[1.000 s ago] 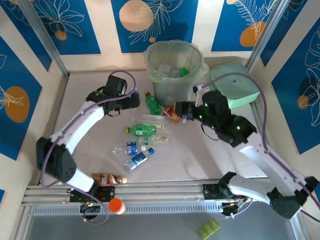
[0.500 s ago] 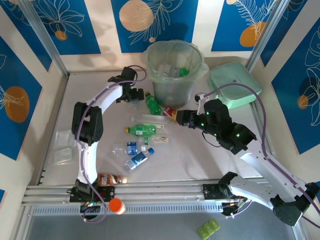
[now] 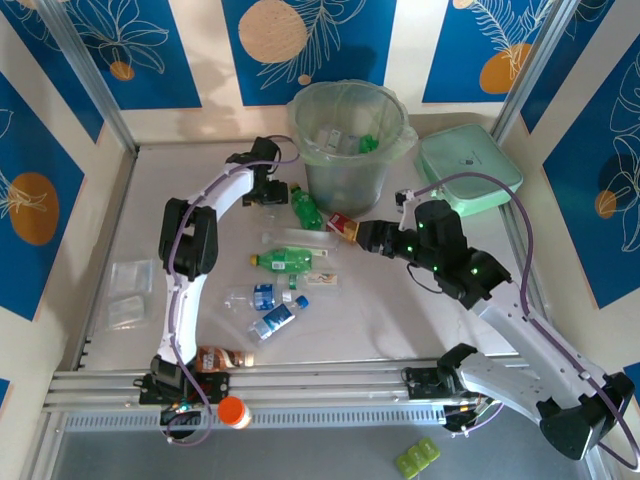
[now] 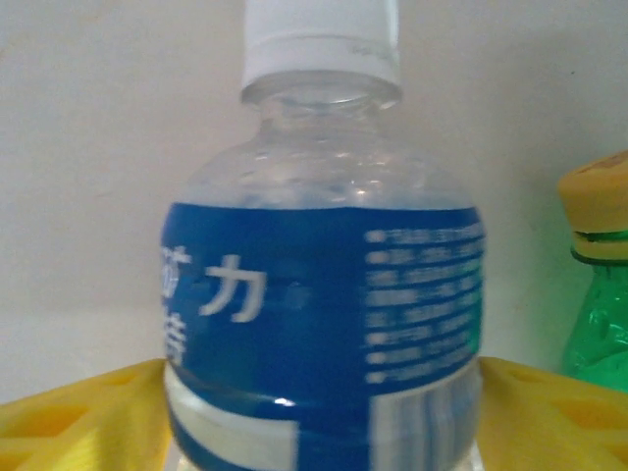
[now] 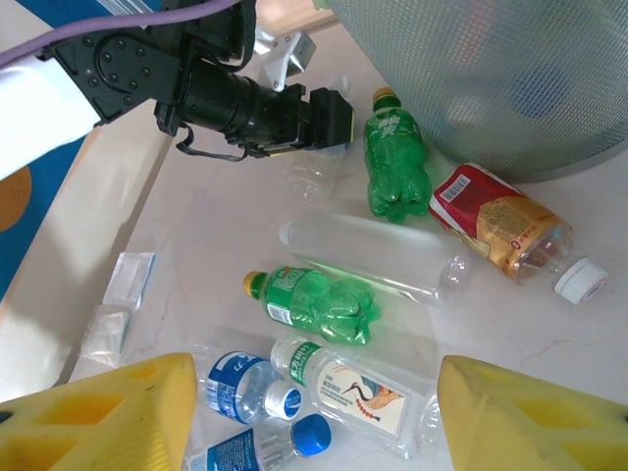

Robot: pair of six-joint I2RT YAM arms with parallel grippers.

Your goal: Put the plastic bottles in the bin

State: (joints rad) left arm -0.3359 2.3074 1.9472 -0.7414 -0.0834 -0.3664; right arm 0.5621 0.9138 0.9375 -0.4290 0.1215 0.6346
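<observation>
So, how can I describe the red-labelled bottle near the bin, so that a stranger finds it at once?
Find the tall round bin at the far side of the table. At its foot, on the side facing the arms, a bottle lies flat next to a green bottle. It is the one with a red label, brownish drink and a white cap.

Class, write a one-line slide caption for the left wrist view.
Left gripper grips a blue-labelled bottle, a green bottle beside it.

This looks like a robotics lab cell. Robot arms (image 3: 185, 250) are bolted to an aluminium rail (image 3: 330, 385) at a white table (image 3: 400, 310). Blue leaf-print panels (image 3: 300, 40) wall it in.
</observation>
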